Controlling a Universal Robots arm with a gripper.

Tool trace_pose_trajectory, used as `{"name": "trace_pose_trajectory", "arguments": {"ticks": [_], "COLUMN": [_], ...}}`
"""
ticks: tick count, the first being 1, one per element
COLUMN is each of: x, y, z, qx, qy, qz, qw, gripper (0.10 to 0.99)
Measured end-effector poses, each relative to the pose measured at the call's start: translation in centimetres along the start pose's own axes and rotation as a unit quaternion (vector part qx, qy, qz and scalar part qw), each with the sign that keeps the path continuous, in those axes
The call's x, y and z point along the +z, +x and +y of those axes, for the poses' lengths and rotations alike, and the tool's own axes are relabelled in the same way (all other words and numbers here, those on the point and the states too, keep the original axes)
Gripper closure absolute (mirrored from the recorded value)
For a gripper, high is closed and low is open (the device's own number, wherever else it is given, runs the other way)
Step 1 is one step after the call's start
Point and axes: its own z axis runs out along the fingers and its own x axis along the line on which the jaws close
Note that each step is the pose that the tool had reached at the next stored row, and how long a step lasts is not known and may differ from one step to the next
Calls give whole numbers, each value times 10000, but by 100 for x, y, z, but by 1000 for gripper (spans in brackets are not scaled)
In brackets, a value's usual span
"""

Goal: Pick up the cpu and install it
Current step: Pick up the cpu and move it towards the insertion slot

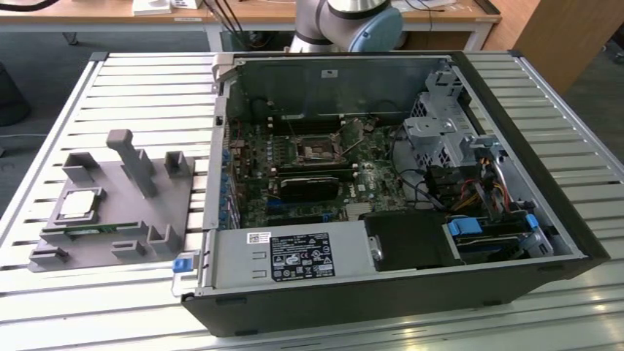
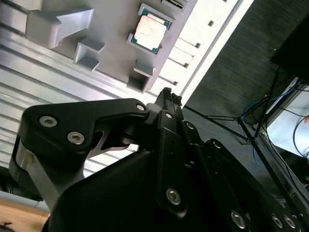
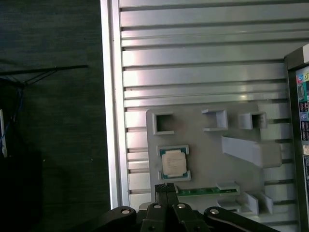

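First wrist view looks down past the gripper, and its two black fingertips are pressed together with nothing between them. In the second wrist view the gripper looks the same, its tips closed to one thin point. The gripper hangs over the grey tray, and I cannot see it touching anything.

The thing nearest its tips is the cpu, a small flat square with a shiny silver top and a pale rim. It lies flat in its own little square pocket on the tray. In the second wrist view the cpu sits in that same pocket, with low grey walls at the corners. Just beside the cpu, on the side by the gripper tips, a long thin green memory stick lies in a slot of the tray.

In the exterior view the tray rests on the table of silver slats, at about 9 o'clock from the open computer case. On the tray the cpu is at about 8 o'clock from the tall grey post. The memory stick is at 6 o'clock from the cpu, close by. Inside the case a dark square socket sits on the green board, well apart from the cpu. The pale arm stands at 12 o'clock from the case
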Motion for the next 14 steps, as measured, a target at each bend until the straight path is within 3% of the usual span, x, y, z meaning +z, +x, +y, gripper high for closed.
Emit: {"name": "trace_pose_trajectory", "arguments": {"ticks": [14], "x": [228], "y": [2], "z": [-18], "qx": [0], "qy": [0], "qz": [7], "qw": [10000], "gripper": [980]}}
